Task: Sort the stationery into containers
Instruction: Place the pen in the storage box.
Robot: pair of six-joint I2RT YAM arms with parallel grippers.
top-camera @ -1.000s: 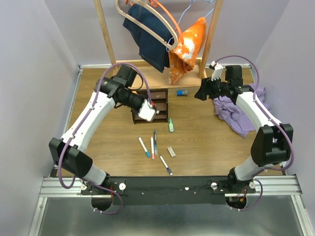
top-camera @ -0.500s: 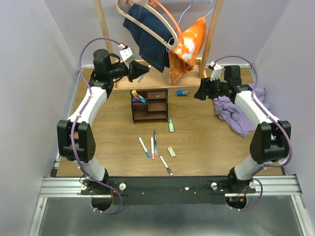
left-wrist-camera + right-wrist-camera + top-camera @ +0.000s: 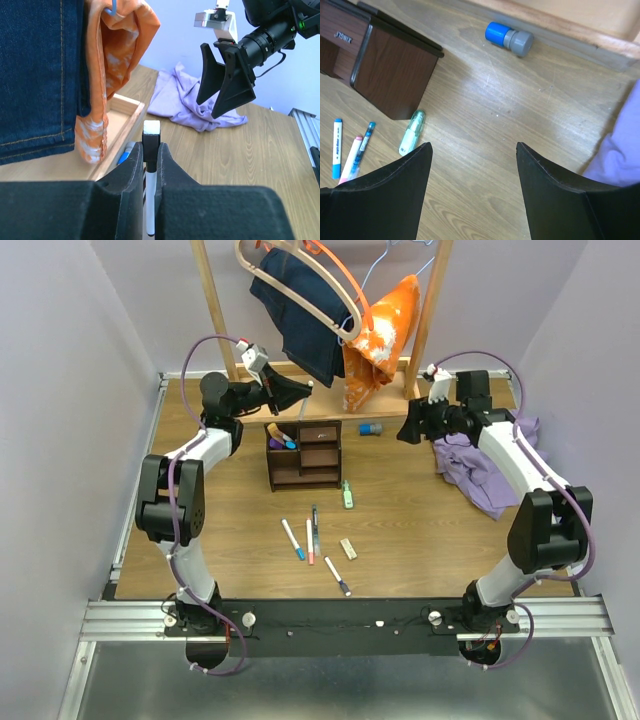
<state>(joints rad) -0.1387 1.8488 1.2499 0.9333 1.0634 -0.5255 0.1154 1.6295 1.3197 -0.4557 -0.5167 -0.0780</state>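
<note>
From above, the left jaws are raised beside the clothes rack [image 3: 213,315], above the dark organizer [image 3: 318,455]; what they grip is too small to tell here. The right jaws hang over the counter [image 3: 420,540], spread wide. The blue-capped item [image 3: 370,428] lies just below them on their organizer side. Farther off on that side lie the green highlighter [image 3: 347,494], three pens [image 3: 308,535], the eraser [image 3: 348,548] and a black-tipped pen [image 3: 337,576].

From the left wrist, the jaws are narrow, clamped on a thin white pen [image 3: 150,172] standing upright between them, its black collar and white end sticking out above. Jeans [image 3: 35,75] and an orange cloth [image 3: 117,60] hang up and to the left of them. A purple cloth [image 3: 187,107] lies ahead.

From the right wrist, the jaws stand wide and hold nothing. The blue-capped item lies ahead, between the two fingers' lines. The green highlighter sits just beside the left finger, and the organizer is farther out on that side.
</note>
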